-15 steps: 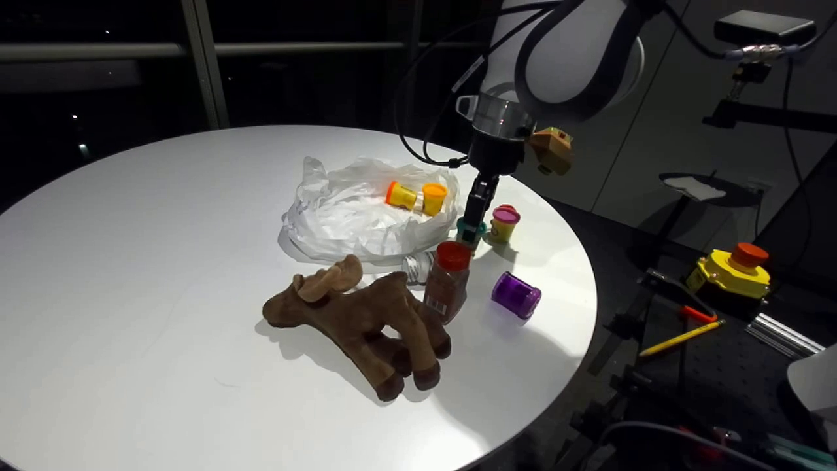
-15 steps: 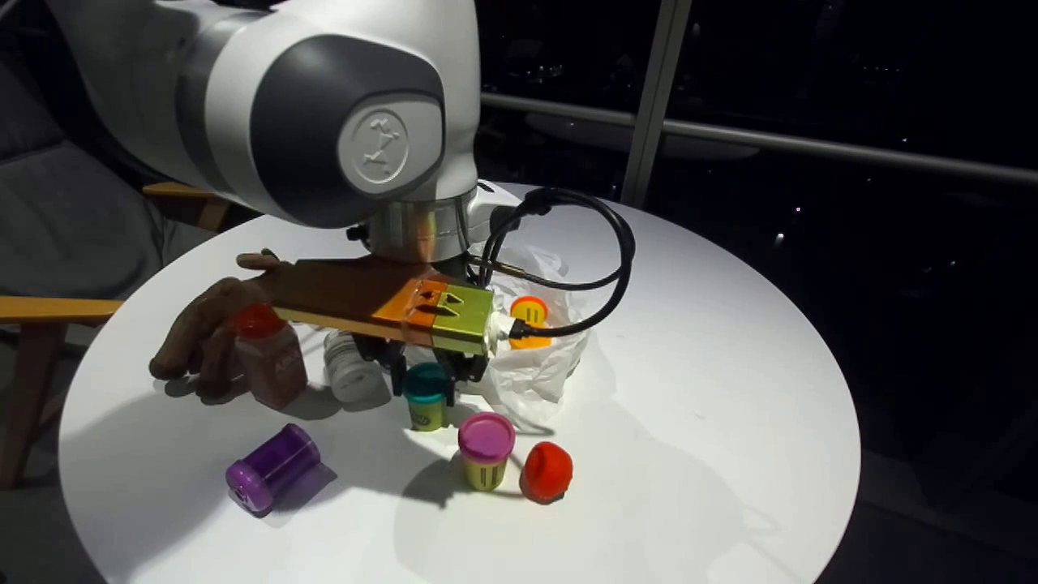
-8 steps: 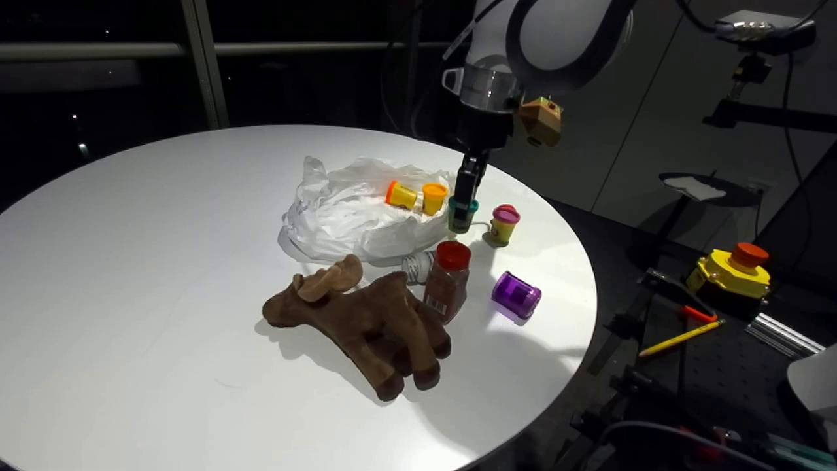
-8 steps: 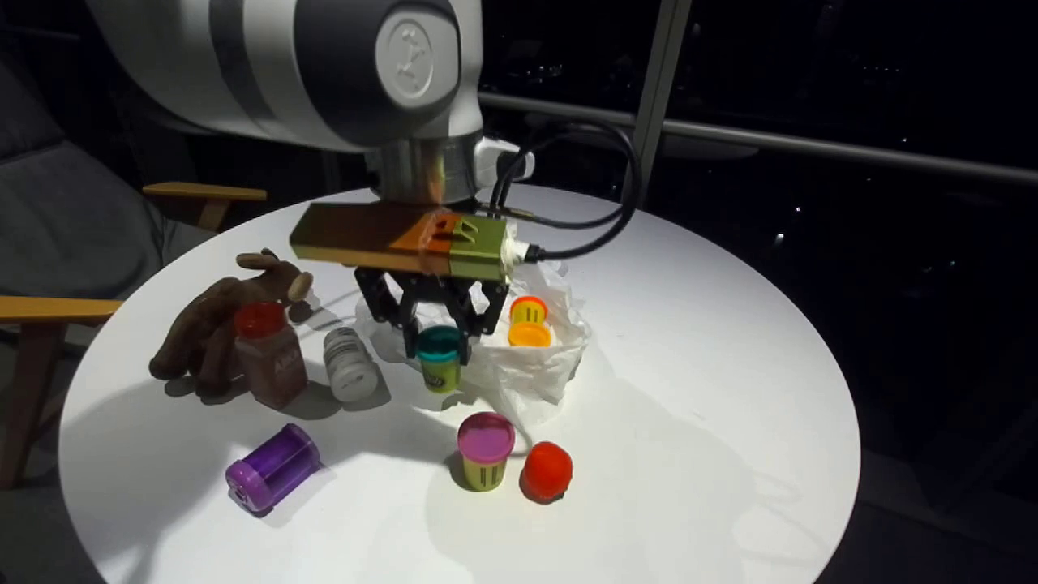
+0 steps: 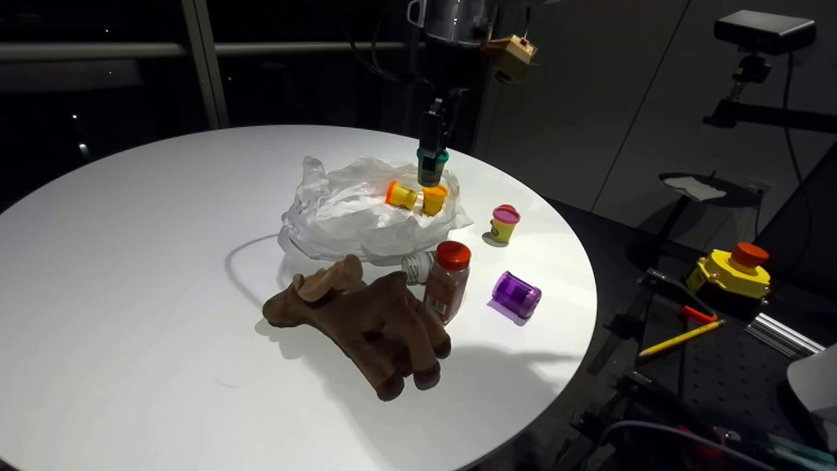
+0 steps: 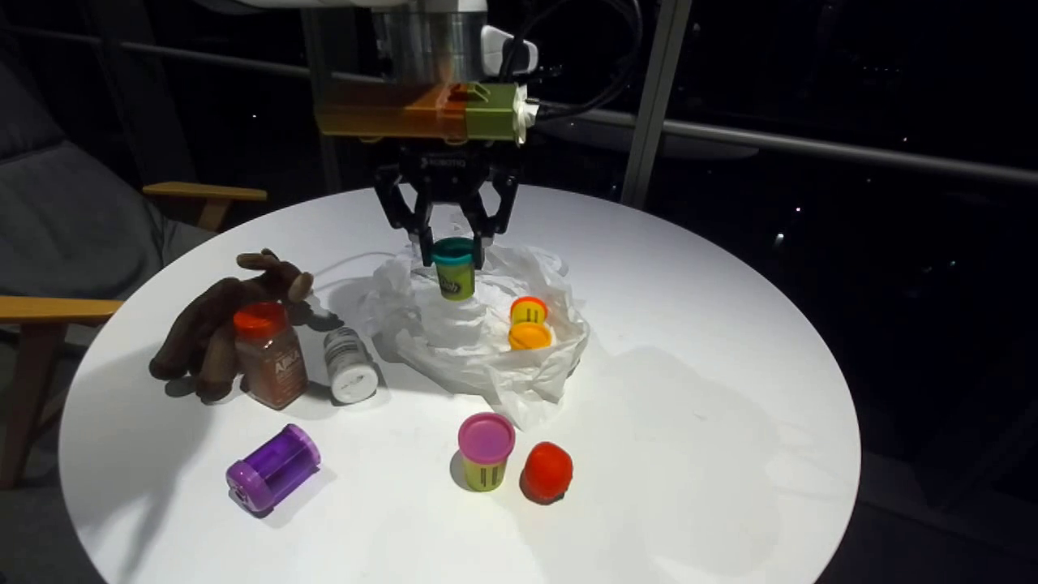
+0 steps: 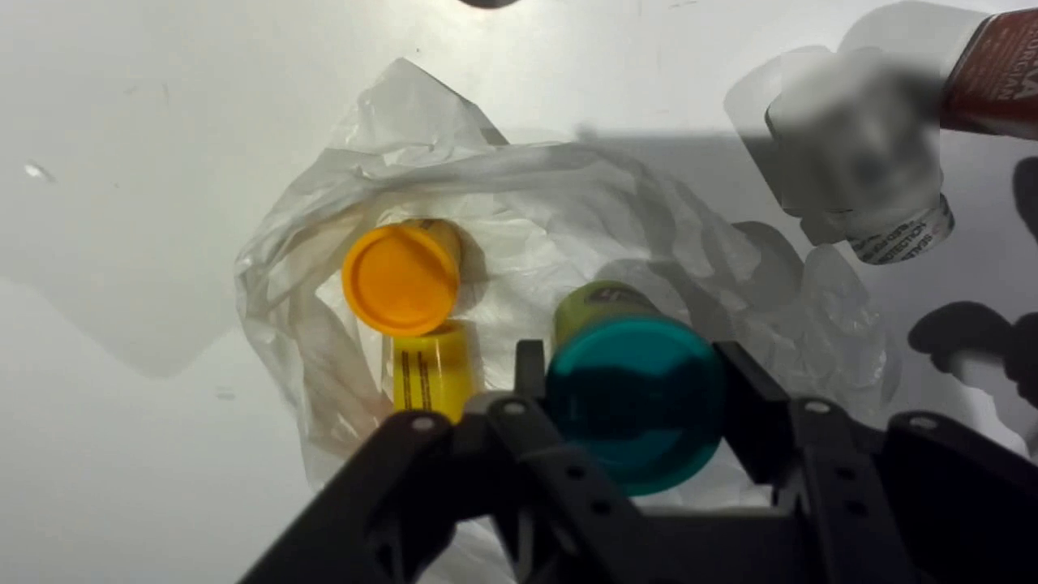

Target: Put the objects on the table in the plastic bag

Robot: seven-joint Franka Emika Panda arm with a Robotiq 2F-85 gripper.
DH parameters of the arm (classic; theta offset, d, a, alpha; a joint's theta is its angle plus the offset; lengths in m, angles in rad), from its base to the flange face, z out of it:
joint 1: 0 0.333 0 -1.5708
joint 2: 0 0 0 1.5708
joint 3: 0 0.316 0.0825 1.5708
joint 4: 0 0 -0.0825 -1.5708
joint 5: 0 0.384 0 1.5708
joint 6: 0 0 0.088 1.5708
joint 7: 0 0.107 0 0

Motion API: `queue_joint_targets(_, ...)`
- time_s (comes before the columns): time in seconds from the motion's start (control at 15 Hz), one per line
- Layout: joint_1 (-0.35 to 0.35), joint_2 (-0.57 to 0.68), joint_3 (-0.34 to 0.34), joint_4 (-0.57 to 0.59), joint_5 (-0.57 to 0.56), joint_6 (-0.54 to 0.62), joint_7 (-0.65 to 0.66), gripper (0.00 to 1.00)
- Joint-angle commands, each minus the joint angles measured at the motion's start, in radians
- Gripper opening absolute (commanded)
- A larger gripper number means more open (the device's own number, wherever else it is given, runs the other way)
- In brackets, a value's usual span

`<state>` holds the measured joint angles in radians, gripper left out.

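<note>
Holding the green-topped tub (image 6: 456,281) in the gripper (image 6: 452,253) over the plastic bag (image 6: 519,380), mid-frame in an exterior view. Could hit the yellow tubs (image 6: 529,315) and bounce out if dropped too high.

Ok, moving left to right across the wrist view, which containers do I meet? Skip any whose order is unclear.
Orange-lidded plastic tub, teal-lidded green plastic tub, white cylindrical bottle, red-brown jar at the right edge.

Tool (image 6: 453,253) downward, gripping, wrist (image 6: 431,47) seemingly upright
</note>
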<state>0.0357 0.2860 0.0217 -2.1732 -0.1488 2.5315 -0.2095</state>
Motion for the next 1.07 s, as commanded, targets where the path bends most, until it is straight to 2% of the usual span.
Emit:
queue_joint_targets(0.0,-0.018,0.072,-0.011,0.053,-0.013,-0.003,-0.004,0.23)
queue_joint_targets(0.27,-0.058,0.141,-0.001,0.047,0.027,-0.001,-0.036,0.23)
queue_joint_targets(0.6,-0.101,0.161,0.048,0.043,0.096,0.057,-0.082,0.23)
queue_joint_targets(1.0,-0.097,0.168,0.064,0.046,0.103,0.15,-0.096,0.23)
